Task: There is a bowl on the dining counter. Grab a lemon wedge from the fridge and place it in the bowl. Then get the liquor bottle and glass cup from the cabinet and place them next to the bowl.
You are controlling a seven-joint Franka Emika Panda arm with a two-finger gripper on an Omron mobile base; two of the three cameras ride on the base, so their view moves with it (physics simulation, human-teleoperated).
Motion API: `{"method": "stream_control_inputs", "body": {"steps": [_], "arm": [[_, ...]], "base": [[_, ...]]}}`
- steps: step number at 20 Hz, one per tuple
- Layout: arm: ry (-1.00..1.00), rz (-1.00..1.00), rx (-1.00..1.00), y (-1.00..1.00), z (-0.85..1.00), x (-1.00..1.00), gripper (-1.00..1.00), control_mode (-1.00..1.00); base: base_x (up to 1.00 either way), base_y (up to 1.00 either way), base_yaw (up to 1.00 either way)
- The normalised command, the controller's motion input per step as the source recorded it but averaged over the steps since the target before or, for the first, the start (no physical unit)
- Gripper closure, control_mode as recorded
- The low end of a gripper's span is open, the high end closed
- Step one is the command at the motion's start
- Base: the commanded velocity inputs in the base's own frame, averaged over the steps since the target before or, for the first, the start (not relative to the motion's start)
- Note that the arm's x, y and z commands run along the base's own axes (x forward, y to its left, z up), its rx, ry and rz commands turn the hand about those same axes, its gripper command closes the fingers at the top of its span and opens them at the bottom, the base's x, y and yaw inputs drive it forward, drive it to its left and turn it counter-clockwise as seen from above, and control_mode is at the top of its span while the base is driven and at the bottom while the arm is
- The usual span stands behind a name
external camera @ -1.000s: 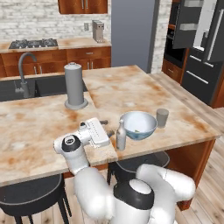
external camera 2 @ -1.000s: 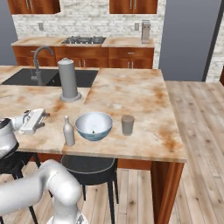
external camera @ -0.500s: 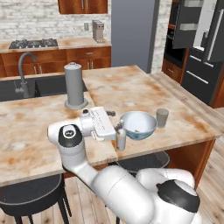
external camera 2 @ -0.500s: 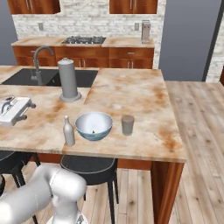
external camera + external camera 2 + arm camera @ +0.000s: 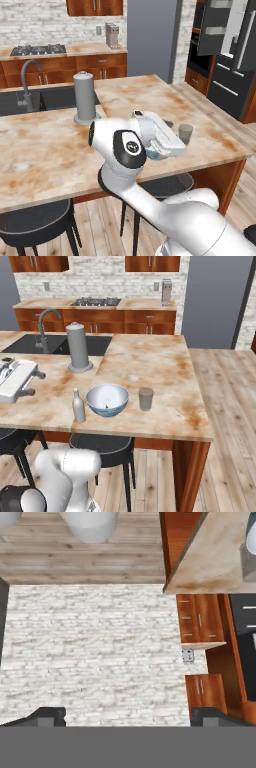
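On the dining counter (image 5: 165, 406) stands a pale blue bowl (image 5: 107, 400) with a small speck inside that I cannot identify. The liquor bottle (image 5: 78, 406) stands just left of the bowl and the glass cup (image 5: 145, 399) just right of it. My gripper (image 5: 35, 383) hovers open and empty in front of the counter, well left of the bottle. In the left base view the hand (image 5: 161, 136) covers most of the bowl, with the glass cup (image 5: 185, 133) beside it. The fingertips (image 5: 47, 714) stand wide apart. The fridge (image 5: 231, 55) is at far right, one door open.
A tall grey cylinder (image 5: 78, 347) on a round base stands behind the bowl, near the sink and tap (image 5: 45, 326). Black stools (image 5: 102, 443) sit under the counter's near edge. Wall counters with a hob (image 5: 95, 302) and wood cabinets (image 5: 152, 263) line the back.
The arm has swung upward and the hand has drawn back from the counter, now in front of the bowl in the left base view. The gripper stays open. Bowl, bottle and cup have not moved.
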Motion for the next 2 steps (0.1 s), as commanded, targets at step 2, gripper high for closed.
{"method": "stream_control_inputs", "body": {"steps": [2], "arm": [[0.03, 0.2, 0.23, -1.0, 0.13, -0.78, -1.0, -1.0]], "base": [[0.0, 0.0, 0.0]]}}
